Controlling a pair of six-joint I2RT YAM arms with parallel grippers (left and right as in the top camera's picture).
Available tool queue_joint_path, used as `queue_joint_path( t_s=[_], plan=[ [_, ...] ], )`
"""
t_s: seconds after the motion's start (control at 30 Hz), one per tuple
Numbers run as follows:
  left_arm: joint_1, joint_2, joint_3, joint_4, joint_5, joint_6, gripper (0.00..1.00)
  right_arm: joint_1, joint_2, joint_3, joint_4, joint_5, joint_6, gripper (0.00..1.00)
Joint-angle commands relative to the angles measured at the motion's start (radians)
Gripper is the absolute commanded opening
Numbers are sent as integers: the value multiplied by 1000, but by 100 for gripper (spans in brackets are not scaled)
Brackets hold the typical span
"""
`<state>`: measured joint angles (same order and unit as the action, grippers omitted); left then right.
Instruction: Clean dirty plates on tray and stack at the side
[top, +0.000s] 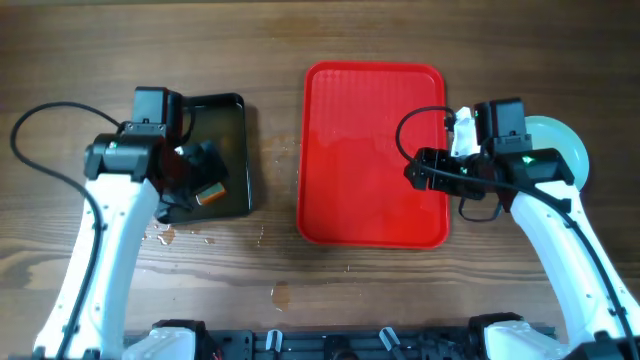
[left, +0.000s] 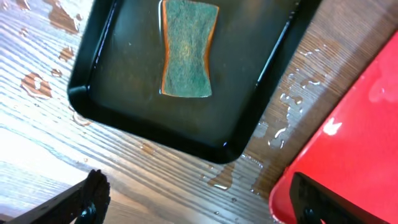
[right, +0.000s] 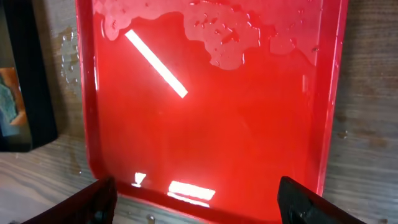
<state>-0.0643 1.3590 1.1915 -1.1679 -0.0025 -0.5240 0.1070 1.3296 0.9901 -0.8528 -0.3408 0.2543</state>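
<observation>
While both arms hang over the wooden tabletop (top: 330, 290), the left tool (left: 200, 208) is released. Its two dark fingers (left: 93, 196) are spread wide at the bottom of its wrist view, with only wet wood between them. Just ahead of it lies a small black rectangular tray (left: 118, 87) with a thin film of liquid. Flat in that tray rests a green-topped, orange-edged rectangular sponge (left: 186, 53), well clear of the fingers. Water droplets (left: 286, 118) bead the wood ahead and to this tool's right, between the black tray and a red corner. The right tool (right: 199, 208) is likewise released, fingers (right: 99, 202) far apart and gripping nothing. It hovers over the near end of a large bright red rectangular plastic tray (right: 211, 137), whose floor carries puddled water (right: 236, 37) at the far end. Round pale light-blue crockery, a plate or more than one, sits off the red tray, on the tabletop behind the right tool. The arm partly hides it, so the number of plates cannot be told.
</observation>
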Motion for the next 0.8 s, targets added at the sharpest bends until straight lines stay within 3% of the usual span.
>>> queue_joint_path(
  t_s=[0.0,0.1,0.13,0.3,0.63,0.77],
  plan=[
    [4,-186,-1,-15,4,53,100,4,-192,57,-16,-21,-47,83],
    [4,-314,-1,-24,2,53,100,4,-373,66,-9,-21,-45,89],
    [4,-351,-1,-30,2,53,100,4,-426,66,-4,-18,-45,100],
    [4,-507,-1,-31,16,38,100,4,-629,66,-2,-18,-42,100],
    [4,-532,-1,-31,16,38,100,5,-637,37,-27,-18,-42,100],
    [4,-533,-1,-31,16,38,100,5,-761,-92,109,155,-148,100]
  ],
)
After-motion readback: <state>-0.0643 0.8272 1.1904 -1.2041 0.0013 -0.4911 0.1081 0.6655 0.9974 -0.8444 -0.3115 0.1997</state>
